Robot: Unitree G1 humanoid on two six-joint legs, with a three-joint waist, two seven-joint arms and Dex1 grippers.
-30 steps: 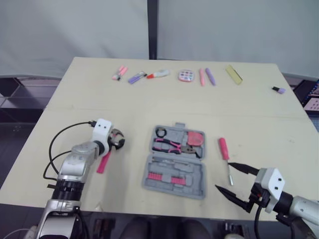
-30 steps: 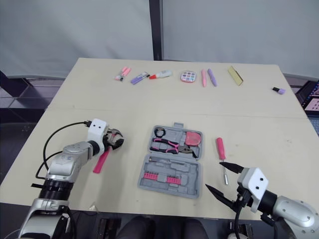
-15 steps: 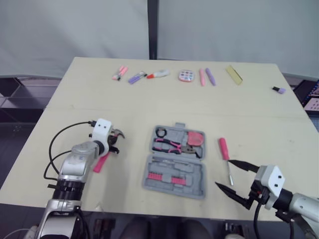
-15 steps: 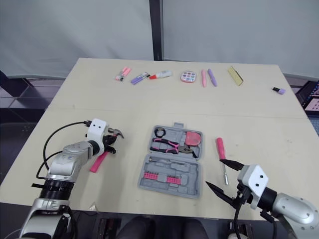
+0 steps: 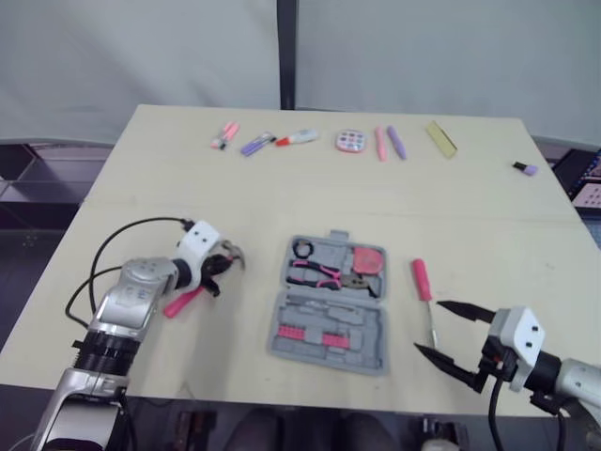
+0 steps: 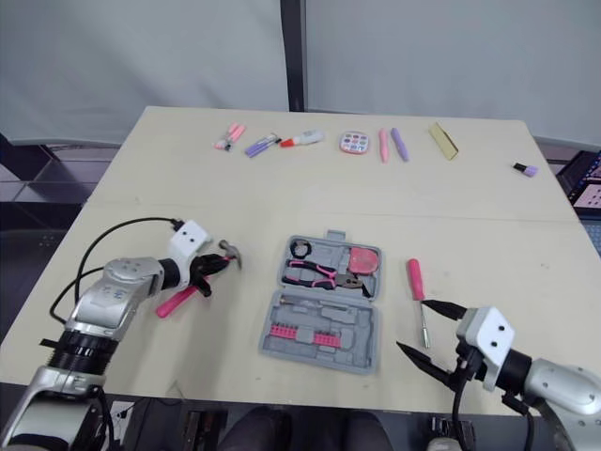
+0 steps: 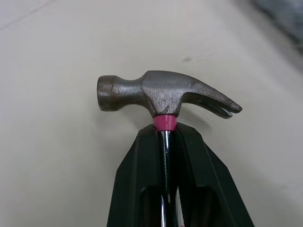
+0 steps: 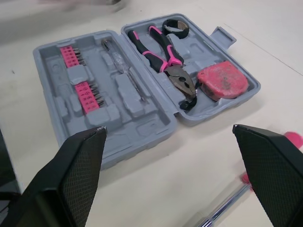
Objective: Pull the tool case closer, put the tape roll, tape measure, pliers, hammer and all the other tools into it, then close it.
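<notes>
The grey tool case (image 5: 331, 305) lies open in the middle of the table. In it are a tape roll (image 5: 303, 250), pink-handled pliers (image 8: 165, 56), a red tape measure (image 8: 222, 80) and pink bits (image 5: 310, 334). Left of the case, my left gripper (image 5: 218, 269) is shut on the neck of the hammer, just below its steel head (image 7: 161, 92). The pink handle (image 5: 181, 303) slants back toward my arm. A pink screwdriver (image 5: 422, 280) lies right of the case. My right gripper (image 5: 428, 326) stands open near the screwdriver's tip, holding nothing.
Along the table's far side lie markers (image 5: 256, 145), a round palette (image 5: 350, 142), pink and purple pens (image 5: 389, 144), a yellow strip (image 5: 439, 139) and a small purple item (image 5: 526, 169). A black cable (image 5: 113, 272) loops by my left arm.
My left gripper has shut on the hammer's neck and carried the head a little right, toward the case; the handle has swung out leftward. The right gripper has shifted slightly, staying open.
</notes>
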